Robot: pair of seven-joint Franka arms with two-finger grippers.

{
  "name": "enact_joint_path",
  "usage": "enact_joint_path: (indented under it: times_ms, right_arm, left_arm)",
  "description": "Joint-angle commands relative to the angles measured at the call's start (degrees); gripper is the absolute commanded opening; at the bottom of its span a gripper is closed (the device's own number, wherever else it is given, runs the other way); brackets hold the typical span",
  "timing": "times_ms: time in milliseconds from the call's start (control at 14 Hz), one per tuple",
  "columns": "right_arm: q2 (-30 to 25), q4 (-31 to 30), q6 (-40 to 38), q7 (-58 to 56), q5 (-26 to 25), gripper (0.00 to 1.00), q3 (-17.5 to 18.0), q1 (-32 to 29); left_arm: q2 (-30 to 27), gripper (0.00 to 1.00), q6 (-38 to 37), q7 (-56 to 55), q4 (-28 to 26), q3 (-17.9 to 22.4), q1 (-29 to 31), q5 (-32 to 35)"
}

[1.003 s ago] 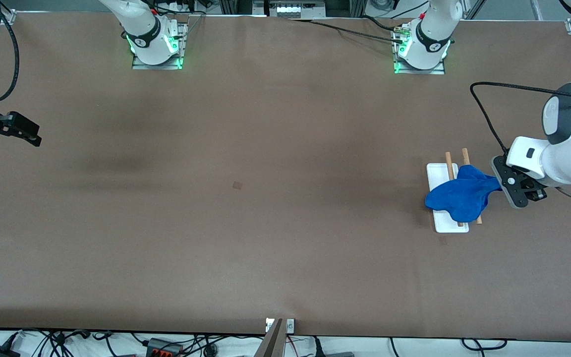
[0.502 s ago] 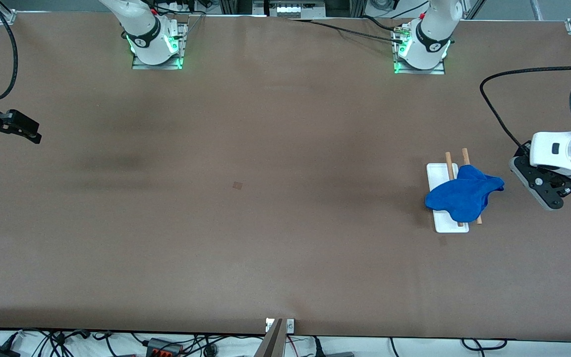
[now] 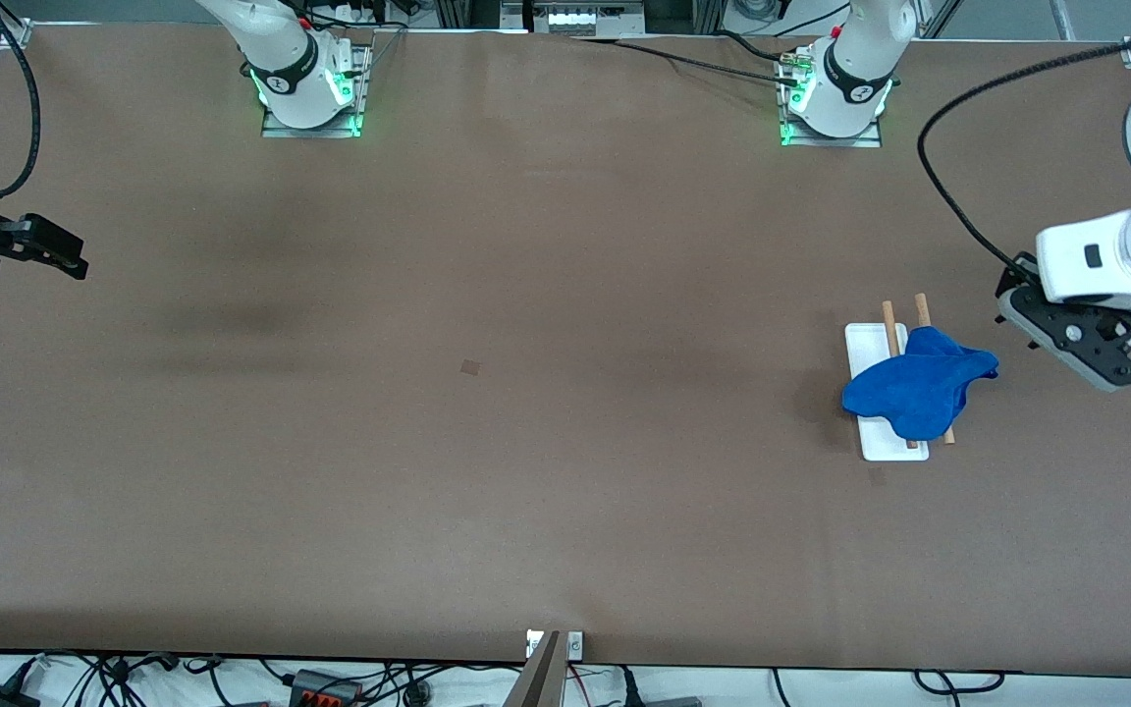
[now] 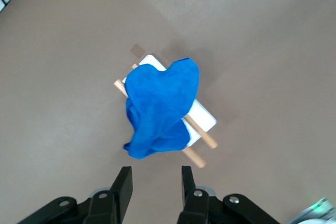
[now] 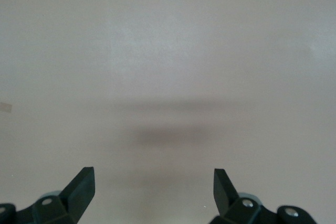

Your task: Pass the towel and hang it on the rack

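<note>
Brown table bears towel draped over rack; left pincer and right pincer both released.

The towel lies draped over the rack, low in the frame's right part on the desk, near the left arm's end.
</note>
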Motion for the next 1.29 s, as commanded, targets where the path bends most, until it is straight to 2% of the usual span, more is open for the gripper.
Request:
enact_joint_path:
  times_ms: [0, 215, 287, 430, 573, 788, 1218]
  right_arm:
    - [-1.4, -2.0, 1.4, 0.9, 0.6, 1.0, 0.2, -0.1]
    - [-1.8, -3.0, 1.9, 0.9, 0.6, 1.0, 0.2, -0.1]
    - [-2.3, -4.0, 3.2, 0.9, 1.0, 1.0, 0.3, -0.1]
    - [-3.2, -5.5, 5.0, 0.9, 3.4, 1.0, 0.1, -0.1]
    - [-3.6, -5.6, 4.6, 0.8, 3.3, 1.0, 0.1, -0.1]
    - [-4.2, -4.7, 2.6, 0.5, 3.5, 1.0, 0.1, -0.1]
    - [-4.3, -3.8, 0.9, -1.4, 3.1, 1.0, -0.1, -0.2]
  left_arm:
    - [-5.2, 0.46, 1.7, -5.8, -6.3, 4.4, -1.0, -6.4]
    - [-7.6, 0.44, 1.8, -14.2, -9.2, 11.2, -5.8, -9.5]
    - [-8.1, 0.51, 1.4, -16.5, -9.4, 11.8, -5.9, -10.1]
    - [-8.7, 0.84, -0.7, -20.3, -9.5, 11.8, -5.9, -10.1]
    - [-9.9, 1.0, -1.1, -25.8, -9.5, 11.8, -6.0, -9.5]
    - [-10.4, 1.0, -0.9, -22.6, -10.4, 11.8, -5.9, -9.6]
    - [-10.9, 1.0, 0.3, -28.4, -10.5, 11.8, -5.9, -10.9]
